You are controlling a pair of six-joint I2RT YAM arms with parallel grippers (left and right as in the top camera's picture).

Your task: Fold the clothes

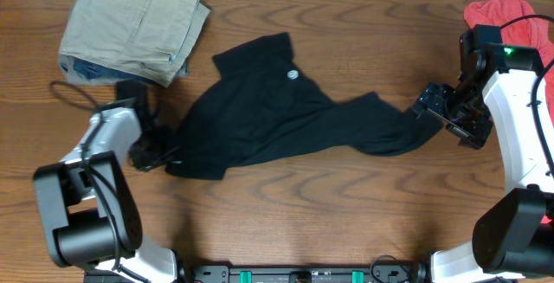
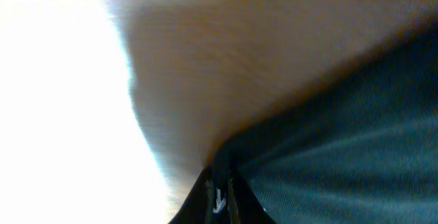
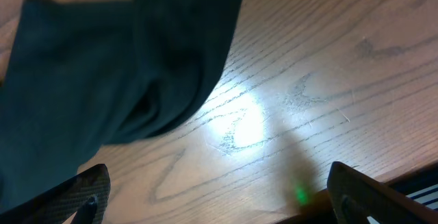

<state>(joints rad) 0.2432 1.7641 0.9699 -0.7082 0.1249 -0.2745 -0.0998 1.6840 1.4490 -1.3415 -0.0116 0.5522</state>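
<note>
Two robot arms bracket a black short-sleeved collared shirt of soft fabric (image 1: 260,118) that lies rumpled on the brown wood-grain worktop (image 1: 346,222), with no fold made yet. The garment sprawls across the middle of the worktop. Its long axis runs from the left arm (image 1: 104,144) to the right arm (image 1: 511,118), its collar points toward the far edge, and a small white chest logo (image 1: 293,75) faces up.

The left jaws are closed on the shirt's near-left edge; the blurred left wrist view shows dark cloth bunched at the fingertips (image 2: 217,198). The right jaws stand wide apart and empty just beside the shirt's narrow right end. In the right wrist view the cloth drapes toward one finger (image 3: 89,190), and mostly bare wood shows between it and the other.

From the open right jaws the shirt stretches away to the left, so this arm is much the nearer to the free end. The next move probably calls for it to close on that end, so the two arms can draw the shirt flat along its length.

The fabric looks matte and limp, gathered into soft ridges, and it is likely to sag and bunch when lifted. The worktop is smooth and glossy enough to throw back a patch of glare.

A folded pair of khaki trousers (image 1: 130,28) sits at the far-left corner, apart from the collar. A crumpled red garment (image 1: 506,15) lies at the far right, behind the right arm.
</note>
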